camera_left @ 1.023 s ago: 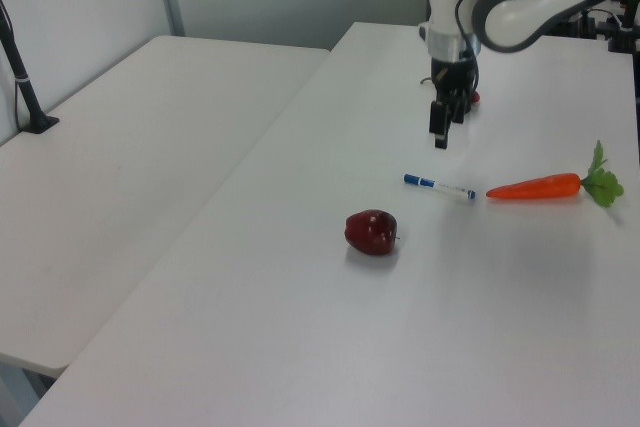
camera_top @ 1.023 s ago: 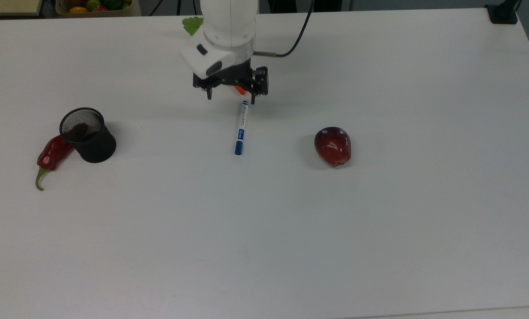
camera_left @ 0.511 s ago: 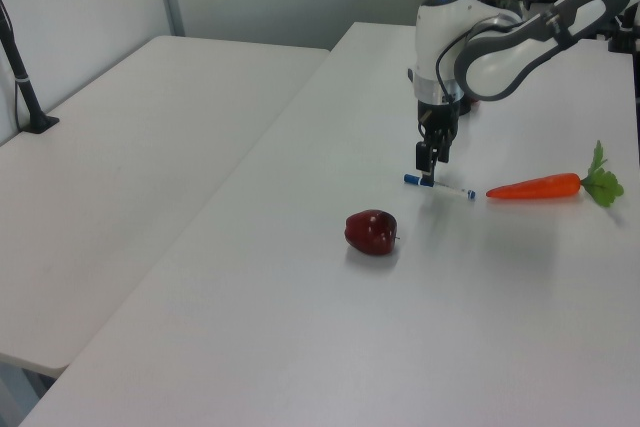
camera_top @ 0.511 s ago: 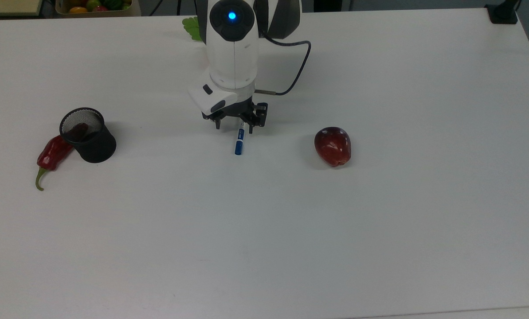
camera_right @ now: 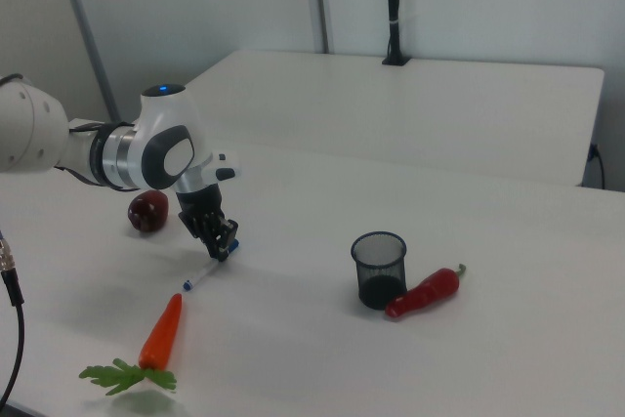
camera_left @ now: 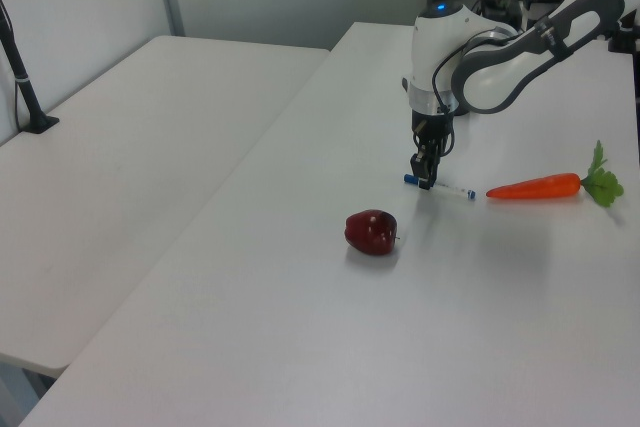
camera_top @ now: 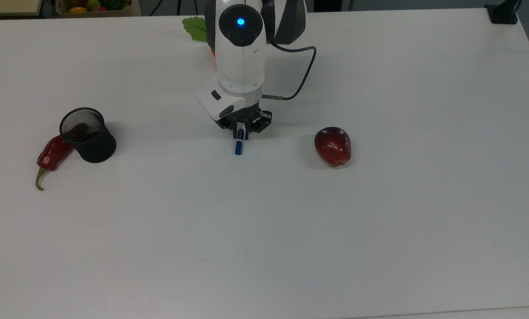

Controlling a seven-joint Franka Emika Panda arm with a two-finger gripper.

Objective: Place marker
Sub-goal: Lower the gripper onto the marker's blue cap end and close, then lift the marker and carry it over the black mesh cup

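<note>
The marker lies flat on the white table, its blue cap pointing toward the top view's bottom edge. In the left view the marker lies between the apple and the carrot. In the right view the marker runs out from under the hand toward the carrot's tip. My gripper is down at table height over the cap half, and its fingers stand close on either side of the white barrel. The gripper points straight down, and so it does in the right view. The arm hides the marker's far half in the top view.
A black mesh cup stands at the top view's left with a red chili pepper leaning against it. A red apple sits to the top view's right of the marker. An orange carrot lies just beyond the marker's far end.
The arm came forward and down from behind the marker onto its cap half. The fingers, wide apart before, have drawn in against the barrel. The marker has not moved.
</note>
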